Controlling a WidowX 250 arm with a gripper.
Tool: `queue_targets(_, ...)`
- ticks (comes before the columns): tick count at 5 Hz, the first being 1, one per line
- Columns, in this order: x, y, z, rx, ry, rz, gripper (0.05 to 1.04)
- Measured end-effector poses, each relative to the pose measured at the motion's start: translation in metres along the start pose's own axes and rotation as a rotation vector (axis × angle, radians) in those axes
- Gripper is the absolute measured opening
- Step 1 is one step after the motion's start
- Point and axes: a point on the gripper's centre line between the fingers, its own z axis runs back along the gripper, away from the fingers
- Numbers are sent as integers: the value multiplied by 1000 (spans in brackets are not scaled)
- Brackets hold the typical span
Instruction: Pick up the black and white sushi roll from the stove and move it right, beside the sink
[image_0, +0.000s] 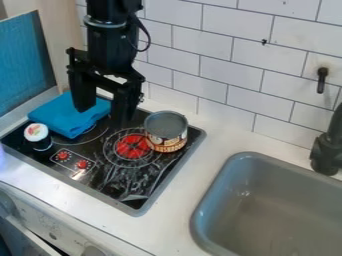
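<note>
I've got the pincer (102, 116) open, nothing gripped, by the blue cloth (70, 114) on the stovetop (110, 175). Can (165, 131) is just camera-right of it, white-lidded jar (38, 137) camera-left. Positioning step, I'd judge; any lowering calls for clearance w/ the can.

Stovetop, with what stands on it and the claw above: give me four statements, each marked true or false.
The metal can stands upright on the stovetop. True.

The claw is clamped around the can. False: its fingers are apart, and the can stands outside them.

The folded blue cloth lies in the sink. False: it lies on the stovetop's rear left part, in the camera's view.

The white-lidded jar is upright. True.
</note>
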Motion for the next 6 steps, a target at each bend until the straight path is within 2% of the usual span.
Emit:
queue_targets(1, -1, 0, -7, -4, 30, -1, 1001)
queue_targets(2, -5, 36, -6, 37, 68, 0, 1001)
queue_targets(3, -9, 59, -7, 50, 65, -6, 1001)
queue_targets(6, -29, 114, -27, 53, 26, 129, 1001)
